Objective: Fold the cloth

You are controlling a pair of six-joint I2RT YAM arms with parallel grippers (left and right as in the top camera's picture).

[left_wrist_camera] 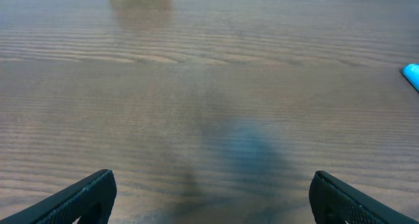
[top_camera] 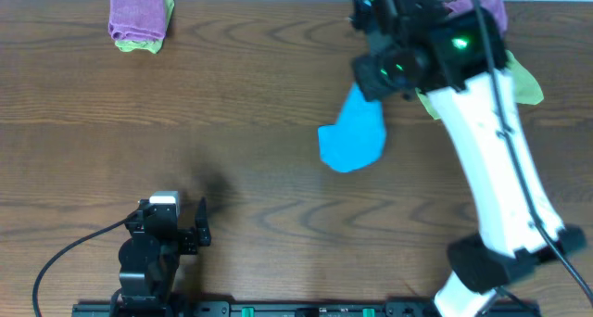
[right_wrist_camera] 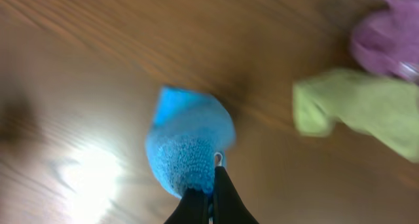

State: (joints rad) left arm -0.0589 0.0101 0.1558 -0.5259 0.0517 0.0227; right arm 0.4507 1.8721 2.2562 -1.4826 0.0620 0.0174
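The sky-blue cloth [top_camera: 353, 132] hangs bunched from my right gripper [top_camera: 371, 87] at the back right of the table, its lower end near or on the wood. In the right wrist view the fingers [right_wrist_camera: 211, 192] are shut on the cloth [right_wrist_camera: 188, 145], with a small white label loop by the fingertip. A sliver of the cloth [left_wrist_camera: 411, 74] shows at the right edge of the left wrist view. My left gripper [top_camera: 176, 222] is open and empty near the front left, its fingers [left_wrist_camera: 211, 191] spread over bare wood.
A purple cloth on a lime-green cloth [top_camera: 139, 19] lies at the back left. Another purple cloth [right_wrist_camera: 386, 40] and lime-green cloth [right_wrist_camera: 357, 106] lie at the back right, partly under the right arm [top_camera: 500, 169]. The wooden table [top_camera: 232, 122] spans the view.
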